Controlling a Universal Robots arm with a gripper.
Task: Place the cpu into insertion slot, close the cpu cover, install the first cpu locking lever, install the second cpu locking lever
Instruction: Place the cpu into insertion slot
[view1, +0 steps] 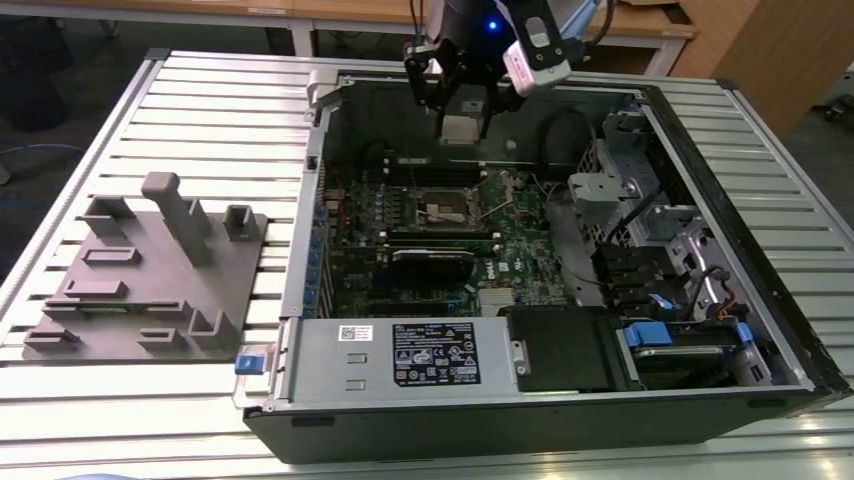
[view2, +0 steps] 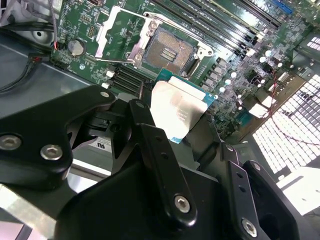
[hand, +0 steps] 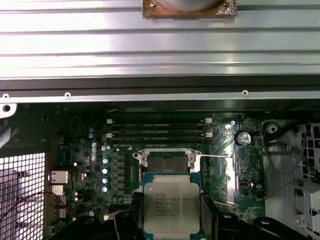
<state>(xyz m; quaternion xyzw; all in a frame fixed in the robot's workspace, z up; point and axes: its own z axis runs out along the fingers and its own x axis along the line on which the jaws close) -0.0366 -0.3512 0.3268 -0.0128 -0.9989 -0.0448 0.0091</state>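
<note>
So, status: step one is in hand and nothing is seated yet.

Exterior view: the gripper (view1: 461, 115) hangs over the open case (view1: 304, 230), near its far wall, and is clamped on the cpu (view1: 461, 130). The slot (view1: 447, 205) sits on the board below, clearly apart from the cpu. A grey fixture (view1: 147, 270) lies on the table (view1: 200, 120) at the exterior view's left.

Second wrist view: the fingers (view2: 150, 140) pinch the cpu (view2: 177, 110) by two opposite edges, metal face toward the camera. The slot (view2: 167, 52) lies beyond it with its contact field bare, so it is empty. The cover (view2: 106, 32) looks swung back beside the slot, though I can't be sure of that.

First wrist view: the cpu (hand: 171, 207) is held between the fingers, and its far edge laps over the slot (hand: 167, 162) in the picture. Judging by the exterior view, it is well above the slot, not in it. A thin lever (hand: 216, 156) sticks out sideways from the slot and looks unlatched.

My read is zero of four steps done: cpu not in, cover not shut, neither lever latched.
</note>
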